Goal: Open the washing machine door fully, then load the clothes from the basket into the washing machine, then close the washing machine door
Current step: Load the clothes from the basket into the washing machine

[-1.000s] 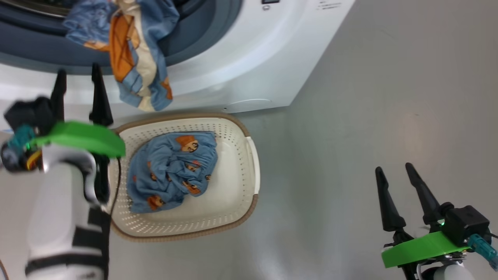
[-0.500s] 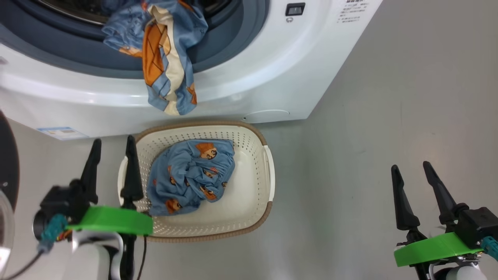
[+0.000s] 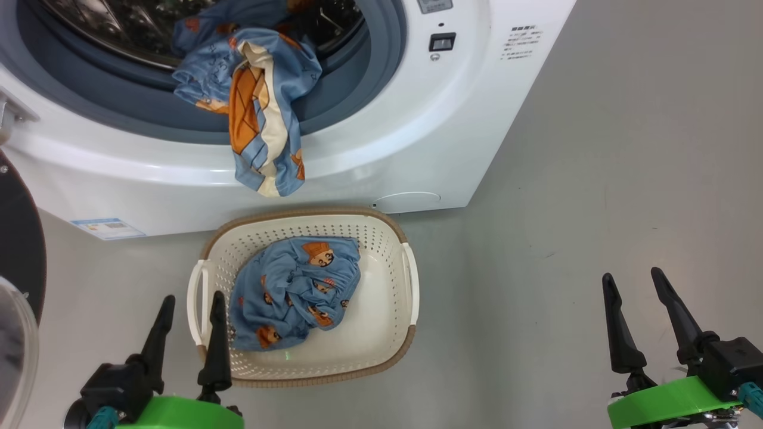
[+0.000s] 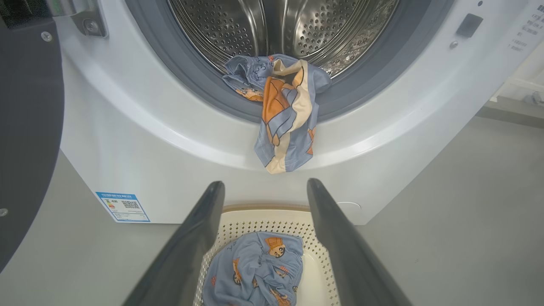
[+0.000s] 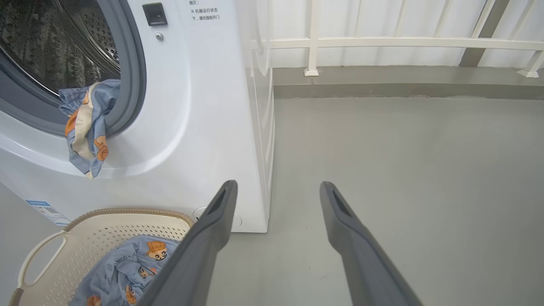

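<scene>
**Left arm drawn back from the washer; one garment half loaded, one bundle waiting in the basket**

Over the last second the left gripper (image 3: 194, 296) has drawn back from the front of the washing machine (image 3: 417, 149) to the near left corner of the basket (image 3: 407, 342). The head camera has shifted too, so more of the opening shows. The right gripper (image 3: 631, 274) stays well off to the right above the grey floor (image 3: 566, 238). On both grippers the fingers stand wide apart, holding nothing.

The washing machine door (image 3: 21, 238) is swung open at far left, its black rim away from the opening, probably to leave loading unobstructed. A blue and orange garment (image 3: 262, 119) lies across the blue-grey gasket (image 3: 381, 71), partly inside the steel drum (image 4: 289, 25) and partly hanging down the white front. It looks dropped at the lip rather than pushed in, and would likely catch in the door.

The basket sits on the floor just in front of the machine, below the opening, likely to keep each carry short. Inside, towards its left, lies a crumpled bundle of clothes (image 3: 292, 286) in the same print.
</scene>
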Available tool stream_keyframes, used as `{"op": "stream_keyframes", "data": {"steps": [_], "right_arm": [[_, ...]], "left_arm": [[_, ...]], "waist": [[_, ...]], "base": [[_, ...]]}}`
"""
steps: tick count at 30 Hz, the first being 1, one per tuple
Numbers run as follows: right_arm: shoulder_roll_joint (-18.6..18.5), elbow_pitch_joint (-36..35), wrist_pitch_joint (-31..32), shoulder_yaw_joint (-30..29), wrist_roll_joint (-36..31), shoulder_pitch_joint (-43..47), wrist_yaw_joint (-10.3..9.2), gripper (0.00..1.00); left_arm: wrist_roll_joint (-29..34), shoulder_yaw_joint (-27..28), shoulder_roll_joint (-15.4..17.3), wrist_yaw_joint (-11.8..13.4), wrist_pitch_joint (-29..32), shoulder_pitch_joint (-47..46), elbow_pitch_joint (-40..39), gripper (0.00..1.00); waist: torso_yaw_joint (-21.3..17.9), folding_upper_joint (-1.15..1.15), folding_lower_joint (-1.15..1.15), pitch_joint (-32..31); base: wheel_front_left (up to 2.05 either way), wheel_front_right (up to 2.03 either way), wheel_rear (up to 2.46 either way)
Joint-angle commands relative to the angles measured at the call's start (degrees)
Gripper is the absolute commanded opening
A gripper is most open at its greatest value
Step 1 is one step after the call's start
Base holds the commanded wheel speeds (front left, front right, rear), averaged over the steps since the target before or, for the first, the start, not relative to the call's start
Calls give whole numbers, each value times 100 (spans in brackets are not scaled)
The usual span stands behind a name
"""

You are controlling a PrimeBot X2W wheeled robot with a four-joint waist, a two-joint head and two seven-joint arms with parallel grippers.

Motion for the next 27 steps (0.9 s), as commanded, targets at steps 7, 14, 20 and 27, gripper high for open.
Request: {"op": "stream_keyframes", "data": {"steps": [7, 14, 20, 27], "right_arm": [[-56, -149, -69, 136, -64, 48, 14, 100], [-56, -47, -69, 216, 17, 78, 14, 100], [-56, 2, -69, 433, 275, 45, 14, 100], [-56, 82, -69, 758, 668, 37, 14, 100]], "left_arm": [[-83, 228, 198, 65, 185, 194, -432, 100], [-95, 169, 219, 97, 313, 20, -450, 100], [-80, 144, 359, 68, 553, -576, -176, 100], [-156, 358, 726, 8, 827, -1596, 373, 100]], "waist": [[-79, 0, 0, -22], [-240, 0, 0, 19], [-606, 0, 0, 224], [-1162, 0, 0, 533]], "base": [[0, 0, 0], [0, 0, 0], [0, 0, 0], [0, 0, 0]]}}
